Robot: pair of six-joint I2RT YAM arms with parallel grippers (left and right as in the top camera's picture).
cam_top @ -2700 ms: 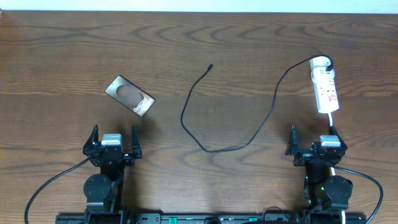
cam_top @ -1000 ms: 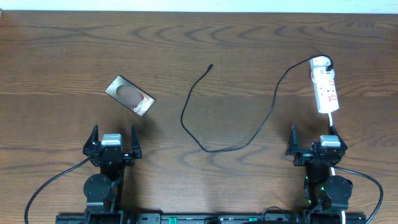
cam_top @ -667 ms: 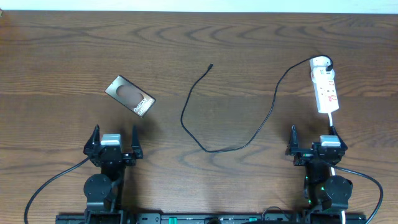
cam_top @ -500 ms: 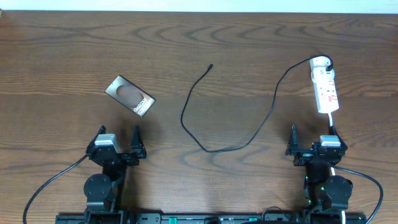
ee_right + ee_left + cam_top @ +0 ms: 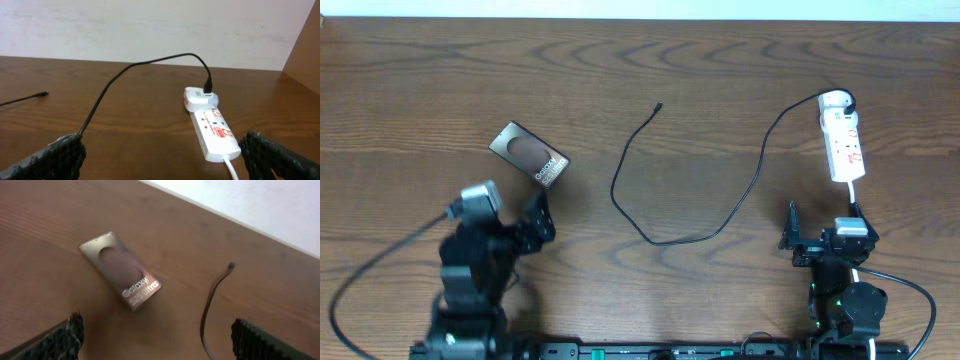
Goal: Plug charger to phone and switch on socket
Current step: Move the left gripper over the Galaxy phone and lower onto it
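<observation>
Looks like a robot lab; wooden table, plain white wall.

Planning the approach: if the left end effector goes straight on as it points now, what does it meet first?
Probably the phone, lying flat ahead of the open left end effector; the charger runs off to the side of that line. Depth is unclear.

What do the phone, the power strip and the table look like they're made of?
The phone: glossy, glass-like face, judging by its pale reflection. The power strip: smooth white plastic, probably. The table: dark wood or veneer, with visible grain.
</observation>
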